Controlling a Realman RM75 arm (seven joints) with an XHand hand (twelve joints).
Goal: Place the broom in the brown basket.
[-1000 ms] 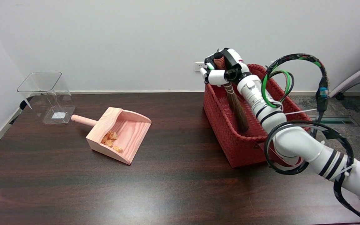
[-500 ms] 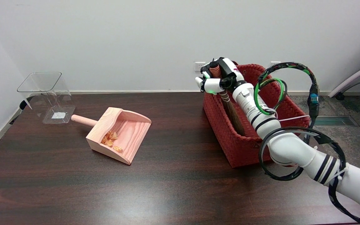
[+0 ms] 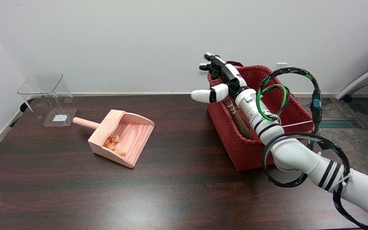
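Far left, a clear bin (image 3: 48, 99) is standing at the table's (image 3: 75, 191) back corner. Right of it a wooden dustpan (image 3: 123, 137) is lying with its handle pointing toward the bin; several orange scraps (image 3: 113, 143) are sitting in its pan.

Further right, the right hand (image 3: 224, 83) is hovering over the basket's (image 3: 235, 150) far left corner. Its fingers are spreading apart, the thumb sticking out leftward past the basket wall, and it is gripping nothing that shows; I judge it released.

The broom (image 3: 235, 115) is resting inside the basket, leaning along the left wall. Its long axis is running from the bristles, low toward the near end, up to the handle top between the thumb and fingers. Whether the handle is touching the palm cannot be told, as the hand is covering that end.

Judgement: the broom's handle is still standing between the open thumb and fingers, so a withdrawal straight upward should be clearing the handle; a sideways sweep risks tipping it.
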